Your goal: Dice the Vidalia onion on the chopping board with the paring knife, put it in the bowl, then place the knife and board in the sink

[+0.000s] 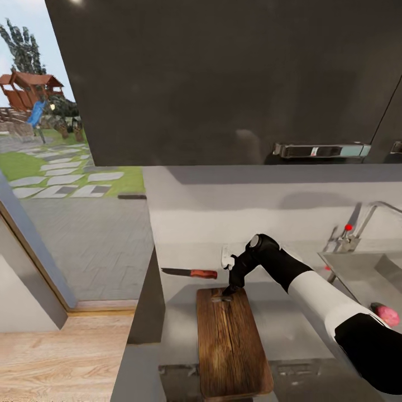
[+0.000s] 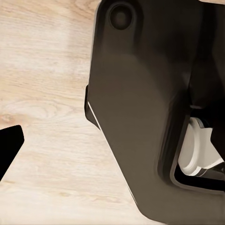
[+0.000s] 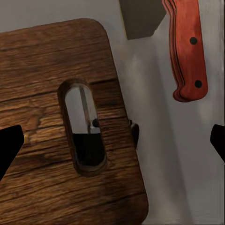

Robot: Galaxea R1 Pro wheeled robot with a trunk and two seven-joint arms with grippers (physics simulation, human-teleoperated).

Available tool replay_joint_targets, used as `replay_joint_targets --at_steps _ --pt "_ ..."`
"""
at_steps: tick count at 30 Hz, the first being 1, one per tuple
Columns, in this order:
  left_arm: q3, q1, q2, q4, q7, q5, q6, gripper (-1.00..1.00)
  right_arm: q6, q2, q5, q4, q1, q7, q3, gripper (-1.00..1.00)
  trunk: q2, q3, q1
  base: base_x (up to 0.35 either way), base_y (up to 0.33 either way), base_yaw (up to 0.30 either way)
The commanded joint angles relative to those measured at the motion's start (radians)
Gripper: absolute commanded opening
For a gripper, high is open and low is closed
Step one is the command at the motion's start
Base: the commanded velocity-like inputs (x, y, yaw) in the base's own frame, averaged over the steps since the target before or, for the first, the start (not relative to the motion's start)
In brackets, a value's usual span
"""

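While the right gripper [image 1: 230, 290] hovers spread wide and empty over the chopping board's [image 1: 231, 346] slotted far end, the board looks stiff and flat, best pinched at that edge; beyond, the paring knife [image 1: 188, 273] lies on the countertop [image 1: 290, 329]. The left gripper's state cannot be told.

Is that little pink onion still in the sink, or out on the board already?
In the sink: the Vidalia onion lies in the grey sink; the chopping board is bare.

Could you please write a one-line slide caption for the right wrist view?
Open right claw above the chopping board handle slot, paring knife lying beside it.
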Motion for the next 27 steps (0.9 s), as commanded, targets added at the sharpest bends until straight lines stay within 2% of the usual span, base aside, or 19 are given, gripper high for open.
replay_joint_targets --at_steps 1,3,8,21,27 --pt "0.001 -0.001 0.000 0.002 -0.001 0.007 -0.005 1.00 0.007 -0.001 -0.001 0.002 -0.001 -0.007 0.004 1.00 -0.002 -0.003 0.001 0.000 0.000 0.000" --pt "0.001 -0.001 0.000 0.002 -0.001 0.007 -0.005 1.00 -0.005 0.000 -0.001 0.018 -0.001 -0.034 0.003 1.00 -0.002 -0.006 0.001 0.000 0.000 0.000" --pt "0.001 -0.001 0.000 0.002 -0.001 0.007 -0.005 1.00 -0.035 -0.001 -0.001 0.027 -0.001 -0.051 0.002 1.00 -0.002 -0.008 0.001 0.000 0.000 0.000" --pt "0.001 -0.001 0.000 0.002 -0.001 0.007 -0.005 1.00 -0.060 -0.009 -0.001 0.030 -0.001 -0.055 -0.001 1.00 -0.002 -0.009 0.001 0.000 0.000 0.000" --pt "0.001 -0.001 -0.001 0.002 -0.001 0.007 -0.005 1.00 -0.065 -0.020 -0.003 0.030 -0.001 -0.049 -0.003 1.00 -0.002 -0.009 0.001 0.000 0.000 0.000"
